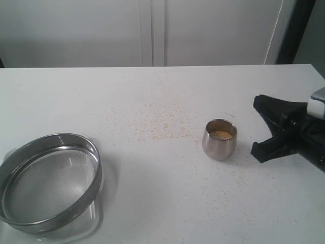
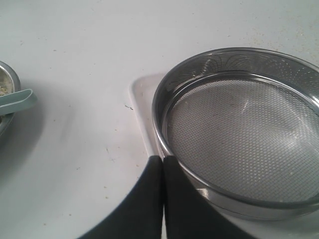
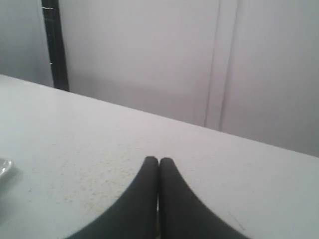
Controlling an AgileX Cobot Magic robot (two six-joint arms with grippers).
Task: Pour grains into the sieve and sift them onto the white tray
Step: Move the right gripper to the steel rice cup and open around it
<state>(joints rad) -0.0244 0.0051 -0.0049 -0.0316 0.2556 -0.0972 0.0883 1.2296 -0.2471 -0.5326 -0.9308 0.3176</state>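
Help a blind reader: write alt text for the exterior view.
A small rounded steel cup holding yellowish-tan grains stands on a white table dusted with spilled grains; a black end effector points at it from the right. A large round steel-rimmed mesh sieve sits empty at lower left.

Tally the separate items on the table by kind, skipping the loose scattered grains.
Sieve: 1
Steel cup: 1, with grains inside
White tray: 1, under the sieve
Metal dish, cut off at the edge of the left wrist view: 1
Pale green piece at that dish, identity unclear: 1
Total: 5
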